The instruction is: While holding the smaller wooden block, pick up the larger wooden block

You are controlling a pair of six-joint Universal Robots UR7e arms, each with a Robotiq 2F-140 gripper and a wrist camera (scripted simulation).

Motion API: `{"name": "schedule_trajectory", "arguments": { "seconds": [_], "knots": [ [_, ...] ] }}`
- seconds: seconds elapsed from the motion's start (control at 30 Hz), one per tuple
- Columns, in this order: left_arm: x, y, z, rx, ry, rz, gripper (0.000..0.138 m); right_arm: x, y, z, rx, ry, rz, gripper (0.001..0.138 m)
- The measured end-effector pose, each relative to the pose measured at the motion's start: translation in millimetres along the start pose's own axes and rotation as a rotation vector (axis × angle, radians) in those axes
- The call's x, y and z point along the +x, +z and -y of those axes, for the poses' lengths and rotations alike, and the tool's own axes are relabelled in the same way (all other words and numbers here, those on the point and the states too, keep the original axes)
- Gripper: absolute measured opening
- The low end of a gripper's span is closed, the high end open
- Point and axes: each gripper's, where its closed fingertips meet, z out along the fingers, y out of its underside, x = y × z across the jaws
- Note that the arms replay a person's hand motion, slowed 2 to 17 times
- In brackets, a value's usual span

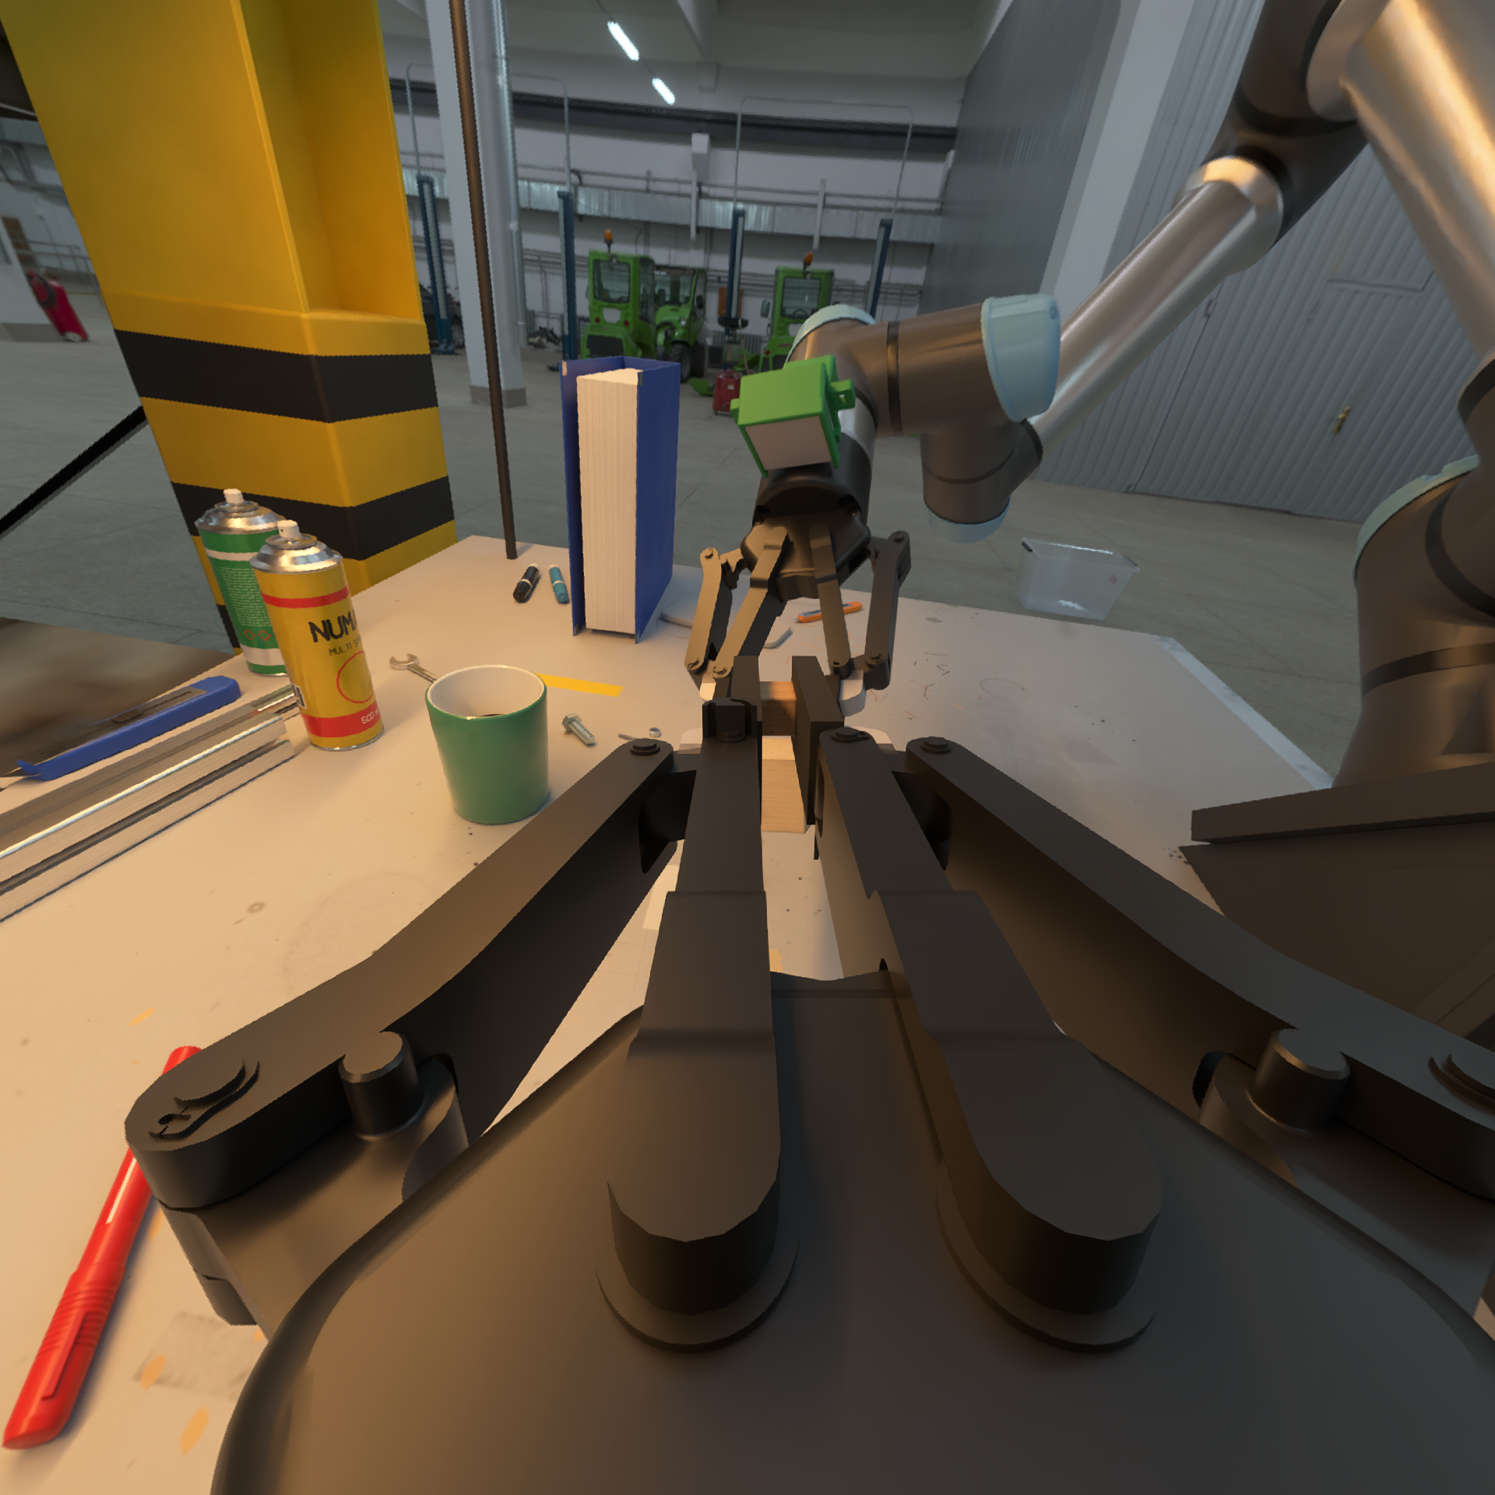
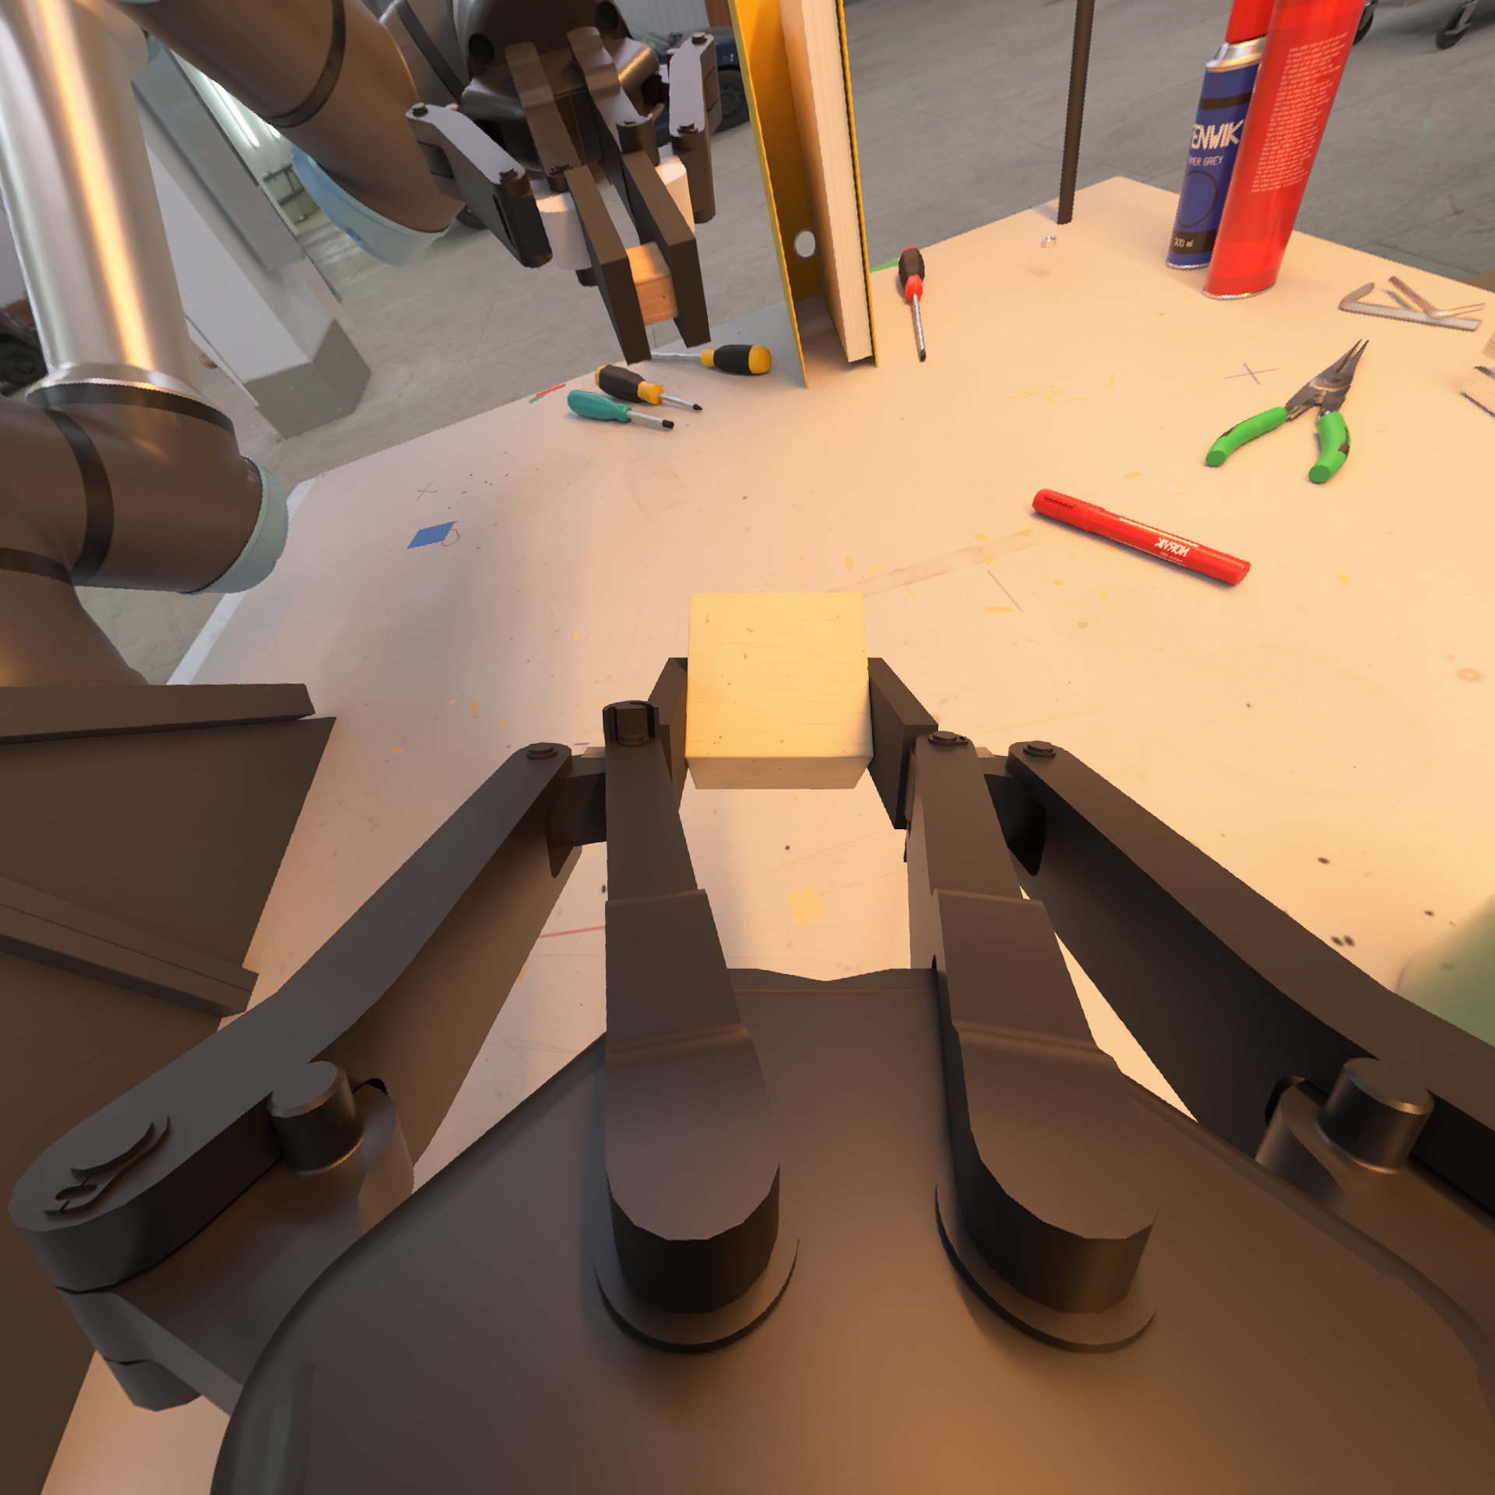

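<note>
Left wrist view: left gripper [image 1: 783, 777] pinching the smaller wooden block [image 1: 783, 797], above mid-table [image 1: 243, 930]; beyond it, right gripper [image 1: 781, 688] clamped on the larger wooden block [image 1: 778, 702]. Green mug [image 1: 489, 740] and spray cans [image 1: 319, 639] toward the left edge.

Right wrist view: right gripper [image 2: 778, 712] pressed against both sides of the larger wooden block [image 2: 777, 688], mid-table; whether lifted, cannot tell. Left gripper [image 2: 655, 303] near the far edge, gripping the smaller wooden block [image 2: 654, 283]. Red marker [image 2: 1141, 535] and green-handled pliers [image 2: 1302, 421] toward the right edge.
</note>
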Motion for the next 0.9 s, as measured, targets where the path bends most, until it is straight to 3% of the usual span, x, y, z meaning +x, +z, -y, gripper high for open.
{"name": "schedule_trajectory", "arguments": {
  "seconds": [0.2, 0.57, 0.67, 0.9],
  "knots": [
    [-1, 4, -6, -0.036, 0.015, 0.021, 0.011, 4, 0, -5.1, -0.047, -0.008, -0.035, 0.053],
    [0, 7, -8, -0.06, 0.039, 0.034, 0.011, 22, 13, -49.1, -0.248, 0.007, -0.116, 0.053],
    [0, 8, -9, -0.066, 0.041, 0.034, 0.011, 23, 17, -52.7, -0.233, 0.032, -0.094, 0.053],
    [-3, 9, -17, -0.108, 0.044, 0.051, 0.011, 22, 17, -44.1, -0.109, 0.08, -0.033, 0.053]
  ]
}}
